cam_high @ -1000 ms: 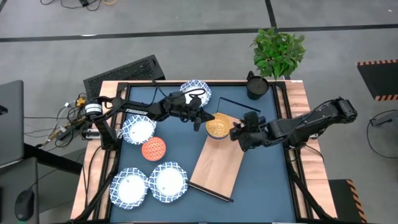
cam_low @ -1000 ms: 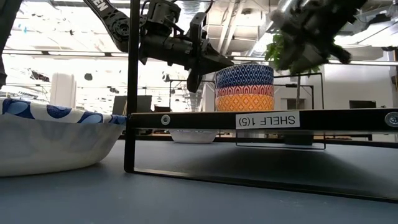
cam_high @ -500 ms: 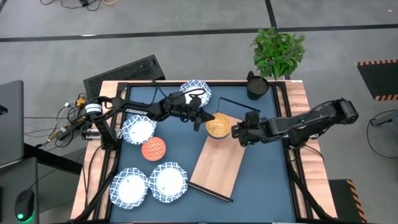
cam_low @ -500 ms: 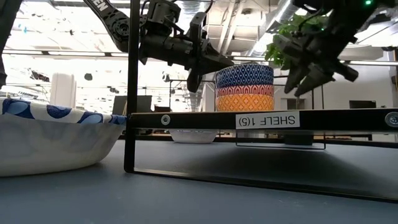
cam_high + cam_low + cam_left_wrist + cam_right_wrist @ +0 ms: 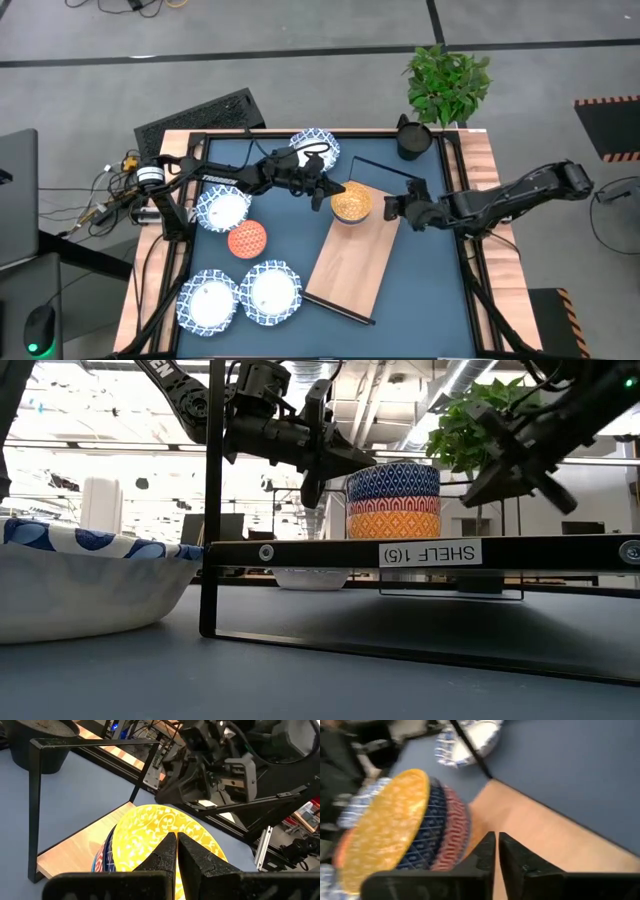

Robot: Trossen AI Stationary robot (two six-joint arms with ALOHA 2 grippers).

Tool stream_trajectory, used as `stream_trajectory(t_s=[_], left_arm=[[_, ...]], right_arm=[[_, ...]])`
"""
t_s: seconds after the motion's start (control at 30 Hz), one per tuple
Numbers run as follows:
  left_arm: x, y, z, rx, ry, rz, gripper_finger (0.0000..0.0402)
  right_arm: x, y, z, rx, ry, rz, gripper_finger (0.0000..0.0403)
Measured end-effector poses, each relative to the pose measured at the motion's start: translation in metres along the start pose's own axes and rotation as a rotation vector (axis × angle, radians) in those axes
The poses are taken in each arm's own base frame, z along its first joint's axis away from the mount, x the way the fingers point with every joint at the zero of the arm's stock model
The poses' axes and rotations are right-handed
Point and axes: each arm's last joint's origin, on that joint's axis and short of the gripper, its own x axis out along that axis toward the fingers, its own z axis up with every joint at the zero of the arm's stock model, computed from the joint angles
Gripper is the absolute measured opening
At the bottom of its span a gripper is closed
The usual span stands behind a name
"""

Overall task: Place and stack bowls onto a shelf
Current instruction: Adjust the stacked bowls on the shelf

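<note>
Closest to the low camera, a wide white bowl with a blue patterned rim (image 5: pixel 85 575) sits on the blue table (image 5: pixel 420 270). Seen from above it has company: a twin white bowl (image 5: pixel 208 302) beside it, another white bowl (image 5: pixel 222 209) farther back, a small red-orange bowl (image 5: pixel 247 239) between them, and one more blue-rimmed bowl (image 5: pixel 316 147) near the far edge.

Next comes the shelf (image 5: pixel 352 262), a light-wood board on a thin black wire frame, lying at a slant across the middle of the table (its front bar carries a label reading "SHELF 1(5)").

On the shelf's far end stands a stack of small bowls (image 5: pixel 393 500): orange at the bottom, red-orange above it, blue on top, with a yellow patterned inside.

My left gripper (image 5: pixel 325 191) hovers just beside that stack on its left, fingers pressed together, holding nothing. My right gripper (image 5: pixel 393 208) hangs just off the stack's right side, apart from it, its fingers drawn nearly together and empty.

In the table's far corner stand a dark pot (image 5: pixel 412 138) and a leafy green plant (image 5: pixel 448 83).
</note>
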Motion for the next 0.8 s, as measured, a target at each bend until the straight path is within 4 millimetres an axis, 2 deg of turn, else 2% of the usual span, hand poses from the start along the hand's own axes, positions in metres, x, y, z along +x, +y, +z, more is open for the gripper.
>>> stream_trajectory(t_s=[0.13,0.43,0.67,0.8], left_arm=[[0.0,0.0,0.0,0.0,0.0,0.0,0.0],[0.0,0.0,0.0,-0.003,-0.005,0.01,0.0],[0.0,0.0,0.0,-0.004,-0.009,0.018,0.0],[0.0,0.0,0.0,-0.004,-0.009,0.018,0.0]], right_arm=[[0.006,-0.003,-0.002,0.021,-0.017,0.068,0.0018],[0.008,0.0,0.002,0.002,-0.017,0.099,0.0042],[0.012,0.002,0.006,-0.013,-0.017,0.124,0.0022],[0.015,0.003,0.004,-0.013,0.002,0.127,0.0026]])
